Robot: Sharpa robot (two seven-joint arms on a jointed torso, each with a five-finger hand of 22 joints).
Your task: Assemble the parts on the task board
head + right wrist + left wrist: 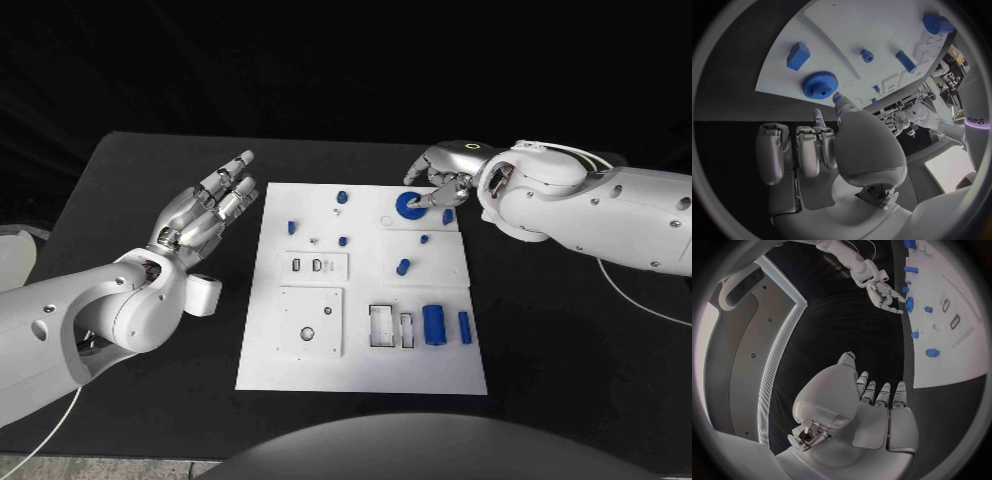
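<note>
While the right robot hand (433, 182) touches the blue gear (411, 204) at the white board's (361, 375) far edge without clearly gripping it, left robot hand (209, 205) hovers open; seating the gear looks next.

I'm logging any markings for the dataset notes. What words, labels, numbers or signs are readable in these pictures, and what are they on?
No text is clearly readable.
A small dark word stands on the robot's body shell in the right wrist view; too small and bent to read with confidence.
The task board and its blue parts, such as the blue gear, show no lettering.
The left hand and right hand carry no legible marks.
</note>
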